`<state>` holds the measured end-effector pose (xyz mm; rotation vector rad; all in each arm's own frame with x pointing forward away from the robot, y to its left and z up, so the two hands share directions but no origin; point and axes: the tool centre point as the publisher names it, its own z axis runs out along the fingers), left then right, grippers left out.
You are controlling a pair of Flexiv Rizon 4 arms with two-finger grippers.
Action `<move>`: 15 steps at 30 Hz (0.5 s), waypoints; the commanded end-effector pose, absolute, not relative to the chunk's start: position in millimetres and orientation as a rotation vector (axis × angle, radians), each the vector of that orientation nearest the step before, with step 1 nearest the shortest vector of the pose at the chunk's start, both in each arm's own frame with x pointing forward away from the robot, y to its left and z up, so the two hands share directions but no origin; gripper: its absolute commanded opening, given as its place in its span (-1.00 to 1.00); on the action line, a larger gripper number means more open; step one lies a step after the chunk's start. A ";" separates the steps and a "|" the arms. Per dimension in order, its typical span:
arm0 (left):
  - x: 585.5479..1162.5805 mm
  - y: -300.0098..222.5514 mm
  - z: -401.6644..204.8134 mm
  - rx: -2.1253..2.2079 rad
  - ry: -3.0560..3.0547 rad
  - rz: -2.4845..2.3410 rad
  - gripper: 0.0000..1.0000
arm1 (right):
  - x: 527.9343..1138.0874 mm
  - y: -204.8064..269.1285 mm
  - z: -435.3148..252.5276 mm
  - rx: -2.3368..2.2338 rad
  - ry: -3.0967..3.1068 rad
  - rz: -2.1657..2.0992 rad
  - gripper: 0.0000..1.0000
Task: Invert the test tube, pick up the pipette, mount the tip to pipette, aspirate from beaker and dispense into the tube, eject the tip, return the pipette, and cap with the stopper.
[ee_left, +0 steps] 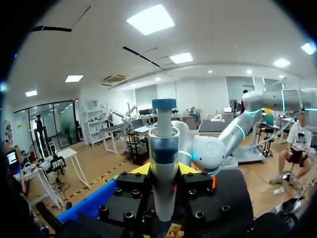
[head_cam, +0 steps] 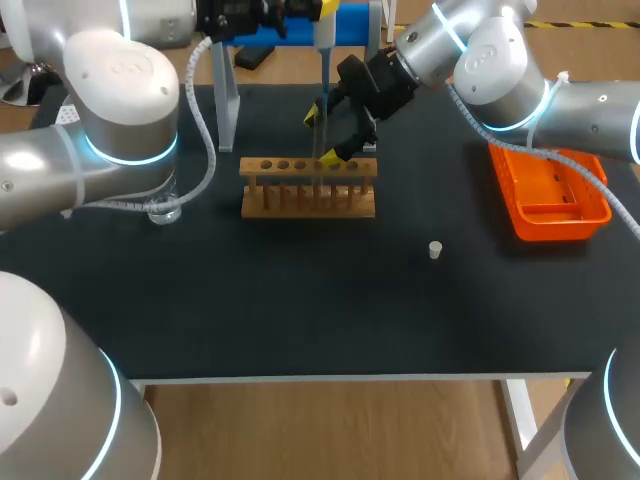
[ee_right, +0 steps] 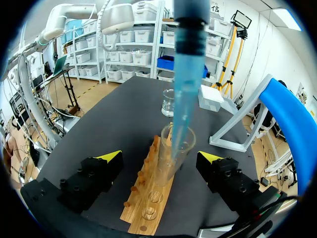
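With the left gripper clamped on the pipette and the right gripper open astride the test tube upright in the rack, the blue tip sat in the tube's mouth: dispensing, seemingly, with a straight lift clear needed before ejecting.

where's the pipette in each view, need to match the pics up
Head view: the pipette hangs at top middle, its end down at the wooden rack.
Left wrist view: upright in the middle, clamped in the left hand.
Right wrist view: only its blue tip shows, dipping into the test tube between the fingers of the open right hand.
Shared landmark: the stand's blue bar.
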<state>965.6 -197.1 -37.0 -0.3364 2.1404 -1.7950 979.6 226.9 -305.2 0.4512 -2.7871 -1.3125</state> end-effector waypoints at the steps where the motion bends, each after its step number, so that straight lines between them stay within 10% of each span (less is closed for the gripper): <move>1: 964.8 -191.4 -36.3 -0.316 2.179 -1.780 -1.00 | 979.7 226.0 -303.9 0.453 -2.786 -1.308 1.00; 15: 959.7 -188.5 -34.8 -0.279 2.281 -1.599 -1.00 | 979.7 226.0 -303.9 0.453 -2.786 -1.308 1.00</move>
